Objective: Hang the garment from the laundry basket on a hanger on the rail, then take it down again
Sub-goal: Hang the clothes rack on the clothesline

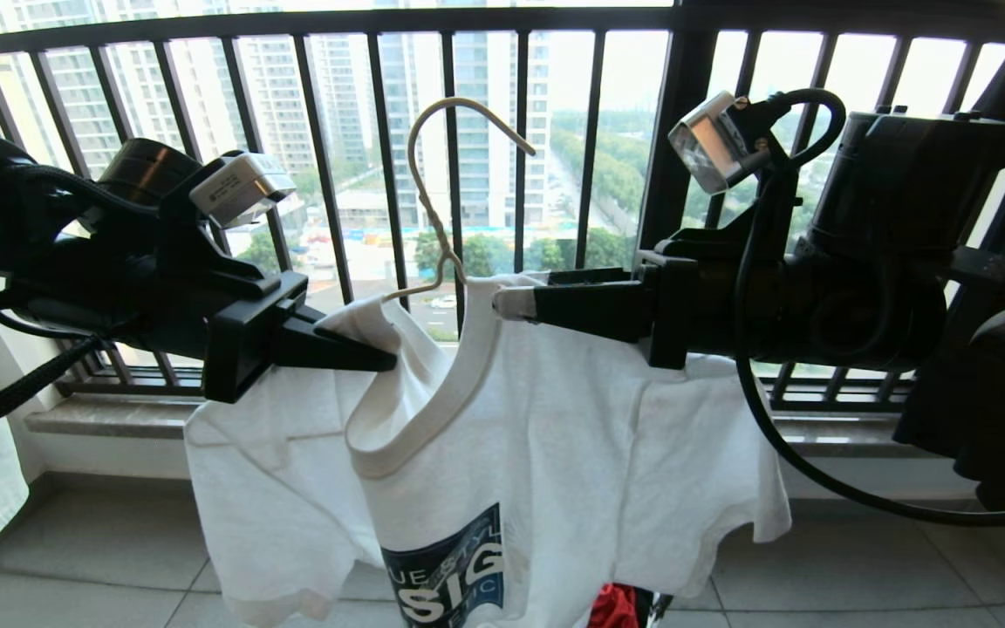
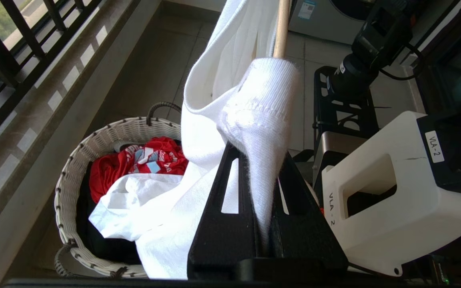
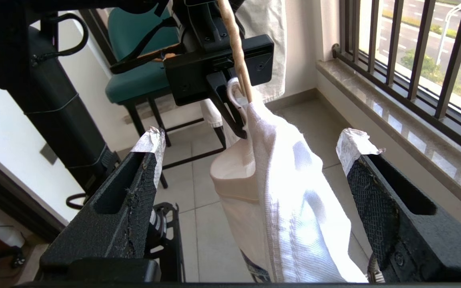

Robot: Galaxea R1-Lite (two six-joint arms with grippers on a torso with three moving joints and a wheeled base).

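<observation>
Garment (image 1: 555, 453) draped on hanger (image 1: 433, 187), collar pinched between shut jaws of left gripper (image 1: 380, 358). Shoulder seam between wide-open jaws of right gripper (image 3: 250, 148), untouched. Below left jaws, laundry basket (image 2: 94, 140) on tiled floor (image 1: 75, 549) beside window railing (image 1: 319, 131). Hem cut off; hanger shoulders hidden under cloth.

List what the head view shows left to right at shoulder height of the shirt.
Left gripper, shut on the T-shirt collar → hanger hook rising from the neck opening → right gripper, open, at the shirt's other shoulder.
</observation>
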